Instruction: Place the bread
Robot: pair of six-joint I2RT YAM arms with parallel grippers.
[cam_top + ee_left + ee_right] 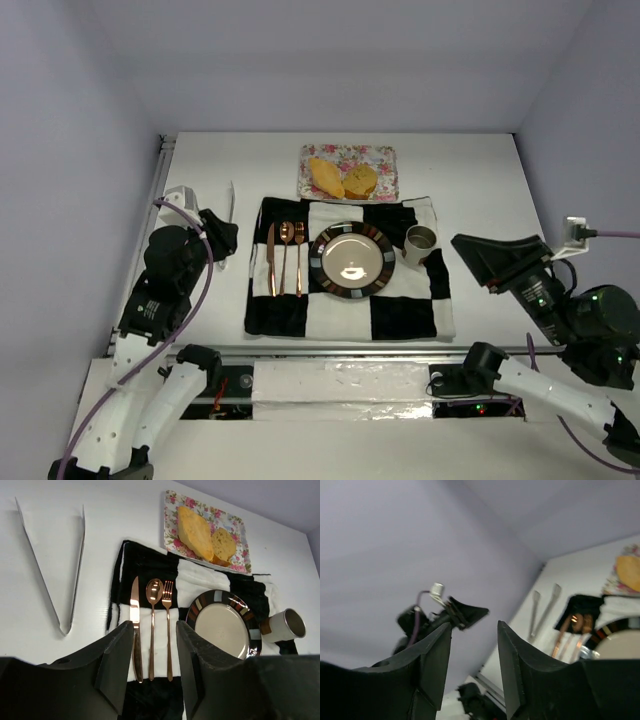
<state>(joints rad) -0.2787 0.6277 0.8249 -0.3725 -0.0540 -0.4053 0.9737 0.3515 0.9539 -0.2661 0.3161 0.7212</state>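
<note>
Bread (326,176), pale wedge and browner chunk touching, on floral tray (385,155) at 12 o'clock from plate (318,262). Cutlery (285,258) at 9 o'clock and mug (420,243) at 3 o'clock, on checked cloth (400,315). Tongs (230,205) at 10 o'clock on bare worktop (480,180), near left tool (222,238). Left tool and right tool (462,245) partly open, empty, well apart from tray.

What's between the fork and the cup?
The empty striped-rim plate, resting on the checkered placemat between fork and cup; the top view shows it clearly.
</note>
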